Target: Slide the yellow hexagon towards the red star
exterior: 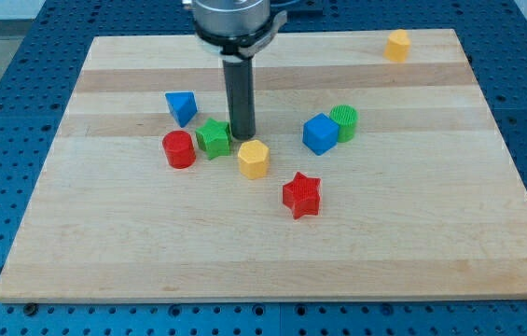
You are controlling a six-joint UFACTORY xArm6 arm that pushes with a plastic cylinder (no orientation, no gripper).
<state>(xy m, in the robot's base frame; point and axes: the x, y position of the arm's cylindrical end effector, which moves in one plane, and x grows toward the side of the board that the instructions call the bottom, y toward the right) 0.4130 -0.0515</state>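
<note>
The yellow hexagon (pixel 254 159) lies near the middle of the wooden board (pixel 431 233). The red star (pixel 301 195) lies a short way to its lower right, apart from it. My tip (pixel 242 138) stands just above the hexagon's upper left edge, very close to it or touching, and just right of the green star (pixel 214 138).
A red cylinder (pixel 178 149) sits left of the green star. A blue triangular block (pixel 181 107) lies above them. A blue cube (pixel 319 133) and a green cylinder (pixel 344 122) touch at the right. Another yellow block (pixel 396 45) sits near the top right edge.
</note>
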